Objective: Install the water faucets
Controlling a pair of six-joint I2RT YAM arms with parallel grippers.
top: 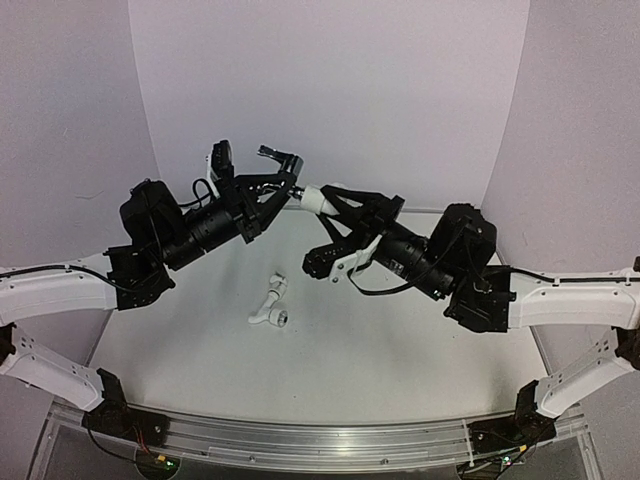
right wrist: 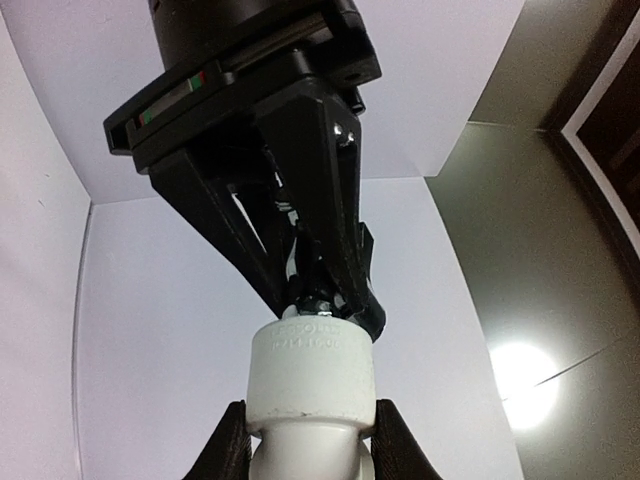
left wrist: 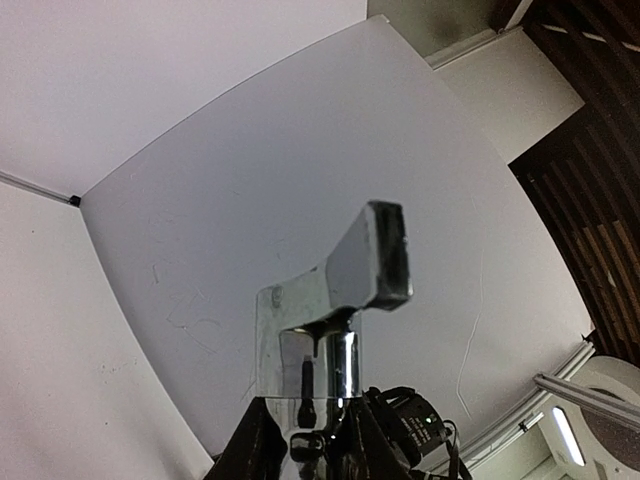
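Note:
My left gripper is shut on a chrome faucet, whose flat handle sticks up and back. My right gripper is shut on a white plastic pipe fitting. Both are held in the air above the table's back middle. The faucet's lower end meets the open mouth of the fitting; the joint itself is in view between the two grippers. In the left wrist view my fingers clamp the faucet body. In the right wrist view my fingers clamp the fitting's sides.
A second white pipe piece with a faucet-like spout lies on the white table in front of the grippers. White walls enclose the back and sides. A metal rail runs along the near edge.

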